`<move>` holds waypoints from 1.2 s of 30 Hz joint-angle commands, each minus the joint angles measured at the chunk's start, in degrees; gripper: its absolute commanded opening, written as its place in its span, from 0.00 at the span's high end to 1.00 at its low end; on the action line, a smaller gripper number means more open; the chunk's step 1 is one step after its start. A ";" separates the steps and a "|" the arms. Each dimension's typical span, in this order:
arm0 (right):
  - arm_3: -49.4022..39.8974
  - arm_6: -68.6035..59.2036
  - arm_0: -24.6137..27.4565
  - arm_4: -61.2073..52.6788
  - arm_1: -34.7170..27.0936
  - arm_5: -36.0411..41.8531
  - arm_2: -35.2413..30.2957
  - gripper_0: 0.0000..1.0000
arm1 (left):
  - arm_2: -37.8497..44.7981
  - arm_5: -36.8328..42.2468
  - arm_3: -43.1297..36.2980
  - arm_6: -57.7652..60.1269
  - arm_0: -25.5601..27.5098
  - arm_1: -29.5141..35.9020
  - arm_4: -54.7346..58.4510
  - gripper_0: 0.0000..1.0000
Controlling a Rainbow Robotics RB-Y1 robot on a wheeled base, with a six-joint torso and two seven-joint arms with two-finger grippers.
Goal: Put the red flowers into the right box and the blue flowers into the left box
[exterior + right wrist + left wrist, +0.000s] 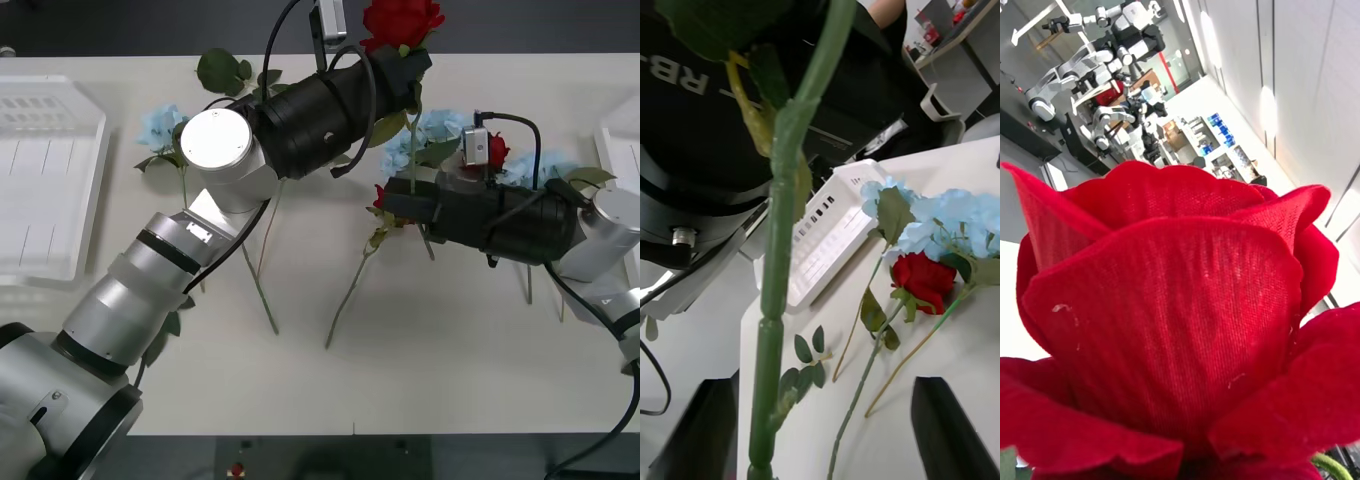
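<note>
The left box point(45, 180) sits far left, the right box point(622, 150) at the right edge. The left gripper point(405, 65) grasps a raised red rose point(400, 22) below its bloom. The right gripper point(398, 205) stands open around the stem point(782, 247). Risk: both pulling would bend it, or early release drops it.

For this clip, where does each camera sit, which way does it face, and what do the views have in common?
Front view: above the arms, looking down at the table; both arms show, the left gripper holding a red rose up, the right gripper low by its stem.
Right wrist view: low on the right arm, facing the slotted white tray; both its dark fingers show, spread, the stem between them.
Left wrist view: on the left arm, pressed up against the rose bloom.
Shared: that one rose, bloom and stem.
</note>
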 commanded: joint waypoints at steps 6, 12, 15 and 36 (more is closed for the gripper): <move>-1.75 -0.39 -1.54 0.13 0.30 -1.22 -0.47 1.00 | -1.27 -0.27 -2.24 -2.39 -0.42 0.62 0.38 1.00; -1.67 -0.39 -1.54 0.22 0.30 -2.01 -0.47 1.00 | -1.27 -0.36 -2.24 -2.30 -0.33 0.80 0.64 0.65; -1.75 -0.39 -1.54 0.13 0.30 -2.28 -0.47 1.00 | -1.27 -0.27 -2.33 -2.39 0.20 1.68 1.43 0.30; -1.67 -7.20 -2.16 4.44 -22.73 -5.71 -0.47 1.00 | -3.73 23.81 -11.91 -2.03 13.56 34.20 10.22 0.06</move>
